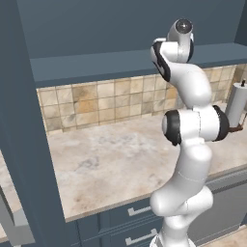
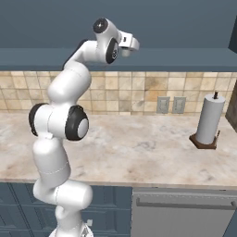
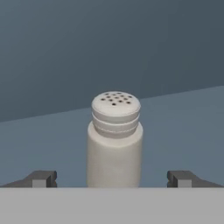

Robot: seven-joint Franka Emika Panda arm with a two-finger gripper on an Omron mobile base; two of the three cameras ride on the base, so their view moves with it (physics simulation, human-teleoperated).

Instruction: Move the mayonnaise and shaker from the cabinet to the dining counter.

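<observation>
You had the gripper (image 3: 112, 178) spread wide with the shaker (image 3: 114, 140) standing upright between its fingertips on the cabinet (image 3: 175, 127) floor, untouched, so you needed to advance squarely and close low on its body.

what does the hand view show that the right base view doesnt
The hand view shows the shaker upright on a dark blue-grey surface, standing between the two tips of the open tool, with neither fingertip touching it. The right base view instead shows the arm raised toward the cabinet, the marble-look counter, the tan tile wall and a paper towel roll on its stand. Both share the same blue-grey cabinet surfaces.
</observation>
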